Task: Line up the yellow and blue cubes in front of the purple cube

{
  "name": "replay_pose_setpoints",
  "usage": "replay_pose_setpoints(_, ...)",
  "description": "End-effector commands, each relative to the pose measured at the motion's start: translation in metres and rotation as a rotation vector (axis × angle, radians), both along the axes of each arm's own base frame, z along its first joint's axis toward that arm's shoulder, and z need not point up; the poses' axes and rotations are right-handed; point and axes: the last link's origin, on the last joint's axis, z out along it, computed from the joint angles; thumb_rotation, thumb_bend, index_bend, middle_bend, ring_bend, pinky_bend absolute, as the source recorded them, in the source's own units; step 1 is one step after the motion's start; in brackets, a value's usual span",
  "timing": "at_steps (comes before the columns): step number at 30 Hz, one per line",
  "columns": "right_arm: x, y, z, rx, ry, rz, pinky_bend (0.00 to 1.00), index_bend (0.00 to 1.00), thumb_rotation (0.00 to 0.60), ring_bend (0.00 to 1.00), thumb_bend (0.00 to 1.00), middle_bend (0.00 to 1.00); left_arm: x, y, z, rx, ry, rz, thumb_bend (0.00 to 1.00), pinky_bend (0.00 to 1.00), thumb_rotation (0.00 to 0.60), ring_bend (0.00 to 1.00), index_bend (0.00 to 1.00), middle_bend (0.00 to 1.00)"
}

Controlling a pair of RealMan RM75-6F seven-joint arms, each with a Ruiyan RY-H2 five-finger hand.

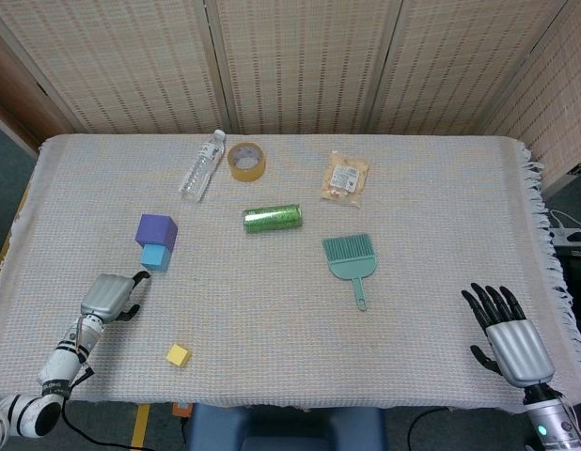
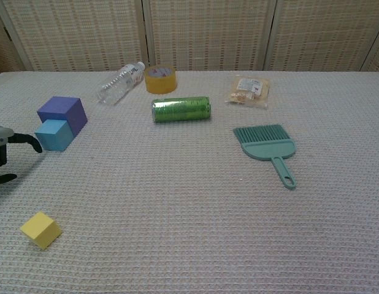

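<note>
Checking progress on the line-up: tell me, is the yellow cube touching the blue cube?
No, the yellow cube lies alone, well apart from the blue cube.

Your desk, under a woven cloth, carries a purple cube, blue cube, yellow cube, bottle, tape roll, green can, snack packet and brush.

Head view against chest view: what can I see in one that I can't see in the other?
Only the head view shows the right hand, open at the table's near right corner, the left arm behind its hand, and the cloth's fringed edge with the floor around it. The chest view shows nothing extra; it only brings the objects closer. Both show the left hand, holding nothing, the blue cube touching the purple cube, the yellow cube apart, plus the bottle, tape roll, green can, snack packet and brush.
</note>
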Motion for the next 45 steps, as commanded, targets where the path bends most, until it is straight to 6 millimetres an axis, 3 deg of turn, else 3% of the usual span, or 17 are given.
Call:
replay_pose_setpoints(1, 0.001, 0.002, 0.000, 0.003, -0.004, 0.005, 0.00, 0.00, 0.600, 0.00, 0.03, 0.00, 0.001, -0.010, 0.007, 0.012, -0.001, -0.014, 0.38, 1.00, 0.600, 1.00, 0.30, 1.00)
replay_pose_setpoints(10, 0.003, 0.004, -0.004, 0.044, -0.010, 0.026, 0.00, 0.00, 0.600, 0.00, 0.03, 0.00, 0.016, -0.066, 0.034, 0.030, -0.019, -0.092, 0.38, 1.00, 0.600, 1.00, 0.27, 1.00)
replay_pose_setpoints(19, 0.008, 0.010, 0.000, 0.061, -0.039, 0.061, 0.00, 0.00, 0.600, 0.00, 0.03, 0.00, 0.022, -0.105, 0.026, -0.093, -0.062, -0.104, 0.38, 1.00, 0.600, 1.00, 0.20, 1.00)
replay_pose_setpoints(27, 0.011, 0.016, 0.005, 0.057, -0.052, 0.083, 0.00, 0.00, 0.600, 0.00, 0.03, 0.00, 0.023, -0.114, 0.004, -0.147, -0.038, -0.116, 0.38, 1.00, 0.600, 1.00, 0.19, 1.00)
replay_pose_setpoints(45, 0.010, 0.018, 0.008, 0.062, -0.051, 0.076, 0.00, 0.00, 0.600, 0.00, 0.03, 0.00, 0.038, -0.121, -0.019, -0.160, -0.039, -0.204, 0.38, 1.00, 0.600, 1.00, 0.23, 1.00)
